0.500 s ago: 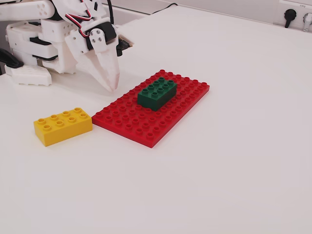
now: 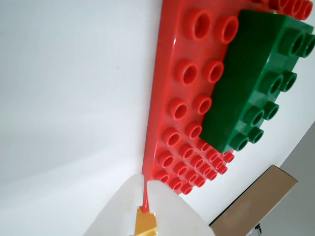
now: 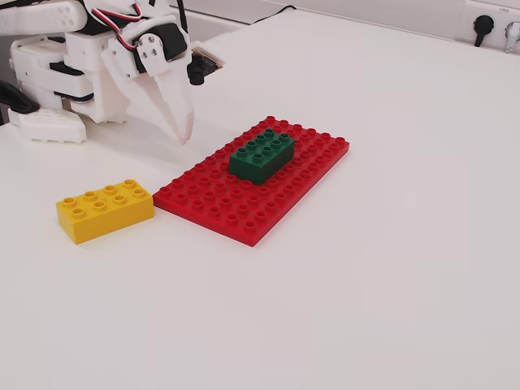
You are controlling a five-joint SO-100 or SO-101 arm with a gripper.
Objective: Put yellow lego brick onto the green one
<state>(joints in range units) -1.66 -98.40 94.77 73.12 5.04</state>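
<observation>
The white smooth desk (image 3: 406,268) fills the fixed view, its far edge running along the top where a wall socket shows at the far right corner. Toward the desk's far left corner stands the white plastic robot arm (image 3: 73,65), with red and black wires looped over its wrist.

A flat red plastic studded baseplate (image 3: 244,203) lies near the middle of the desk, skewed to the desk's edges. Pressed onto its middle sits the dark green chunky plastic eight-stud brick (image 3: 262,154), upright with studs up; the wrist view shows it (image 2: 246,78) well in from the plate's (image 2: 182,98) long edge.

The bright yellow chunky plastic eight-stud brick (image 3: 104,210) rests on the bare desk just beside the baseplate's left corner, nearer the left edge, apart from the plate and from the arm.

The white two-finger gripper (image 3: 183,126) points down above the desk, between the arm's base and the baseplate, holding nothing. In the wrist view its fingertips (image 2: 145,189) nearly meet, with only a slim gap.
</observation>
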